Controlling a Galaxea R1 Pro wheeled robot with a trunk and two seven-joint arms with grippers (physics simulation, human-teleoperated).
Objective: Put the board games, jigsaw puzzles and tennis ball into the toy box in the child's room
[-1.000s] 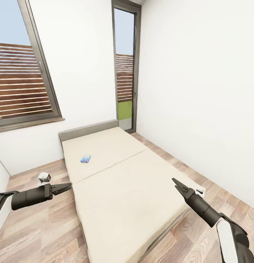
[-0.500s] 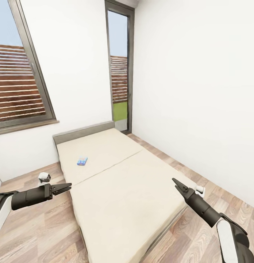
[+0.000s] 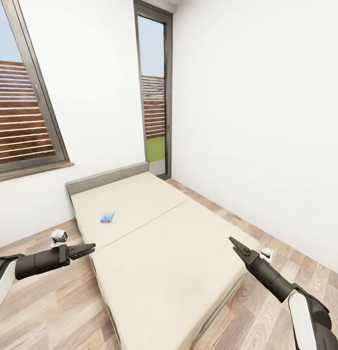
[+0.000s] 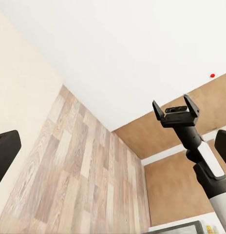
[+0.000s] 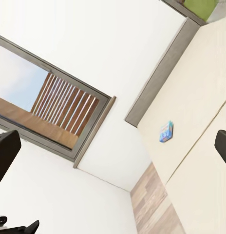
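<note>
Both pincers, left gripper (image 3: 89, 249) and right gripper (image 3: 235, 244), hover empty with jaws spread over the bed (image 3: 164, 253), apparently readied for a pickup; the small blue board game (image 3: 107, 217) lies at eleven o'clock near the headboard (image 3: 106, 177).

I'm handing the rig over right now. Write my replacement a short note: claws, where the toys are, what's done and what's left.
Left claw: empty; its fingers look nearly together in the head view, so open or shut is unclear.
Right claw: open and empty, held over the foot end of the bed.
In sight: one small blue board game lying flat on the mattress section near the headboard, out of reach of both claws for now.
Done: nothing can be confirmed from these views.
Left: move in to the blue game, grasp it and carry it to the toy box; check on the other toys when you reach the table.
</note>
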